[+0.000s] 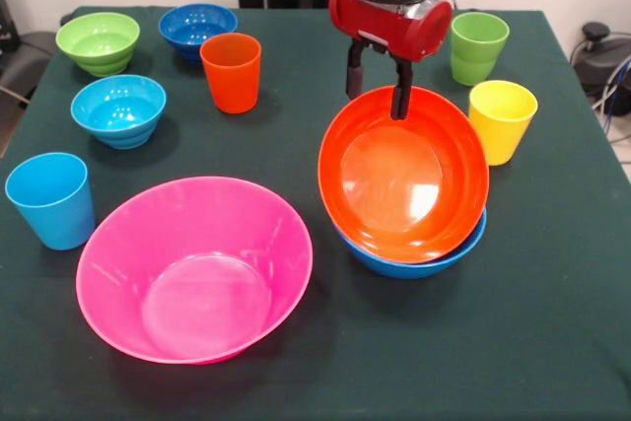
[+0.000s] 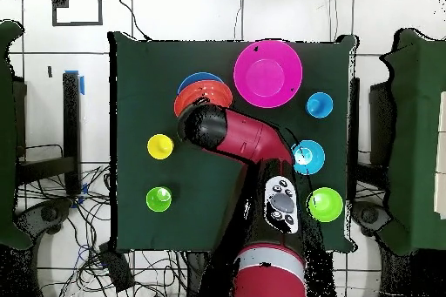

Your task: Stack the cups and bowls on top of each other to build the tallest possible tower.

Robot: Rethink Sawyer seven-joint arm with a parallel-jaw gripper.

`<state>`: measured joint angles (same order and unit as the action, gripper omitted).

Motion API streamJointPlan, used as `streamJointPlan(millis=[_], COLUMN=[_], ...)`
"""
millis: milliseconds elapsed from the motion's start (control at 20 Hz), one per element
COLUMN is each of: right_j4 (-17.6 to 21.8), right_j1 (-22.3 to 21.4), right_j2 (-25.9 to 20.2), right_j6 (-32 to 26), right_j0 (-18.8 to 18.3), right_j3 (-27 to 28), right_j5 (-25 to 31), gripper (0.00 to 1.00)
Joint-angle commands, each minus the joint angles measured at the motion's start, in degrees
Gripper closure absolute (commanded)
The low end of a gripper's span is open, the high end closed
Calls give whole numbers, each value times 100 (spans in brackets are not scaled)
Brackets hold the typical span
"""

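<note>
The large orange bowl (image 1: 399, 184) sits tilted inside the large blue bowl (image 1: 434, 258) at centre right; the pair also shows in the overhead view (image 2: 187, 100). My gripper (image 1: 378, 86) hangs at the orange bowl's far rim, open, with one finger inside the rim and one behind it. The big pink bowl (image 1: 197, 263) stands alone at the front left. The orange cup (image 1: 232, 71), green cup (image 1: 478, 46), yellow cup (image 1: 502, 120) and light blue cup (image 1: 51, 199) stand upright and apart. In the overhead view the arm hides my gripper.
Small green bowl (image 1: 99, 41), dark blue bowl (image 1: 197, 27) and light blue bowl (image 1: 118, 108) sit at the back left. The yellow cup stands close to the orange bowl's right side. The table's green cloth (image 1: 552, 342) runs to the edges.
</note>
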<state>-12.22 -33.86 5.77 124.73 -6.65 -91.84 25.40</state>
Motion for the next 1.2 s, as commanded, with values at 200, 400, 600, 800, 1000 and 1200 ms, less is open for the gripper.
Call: streamJointPlan(millis=[200,400,600,800,1000,1200], right_j4=[488,485,496,451,310,307], right_j1=[192,222,317,204,-423,-931], right_j2=[-387,-451,-709,-687,-554,-509], right_j6=[62,22,-95,-102,-117,-295], right_j0=[135,82,-132,-115,-18,-90], right_j3=[-45,-57,-156,-176,-243,-338], right_j5=[-149,-208,-533,-258,788,1495], gripper=[0,0,0,0,0,0])
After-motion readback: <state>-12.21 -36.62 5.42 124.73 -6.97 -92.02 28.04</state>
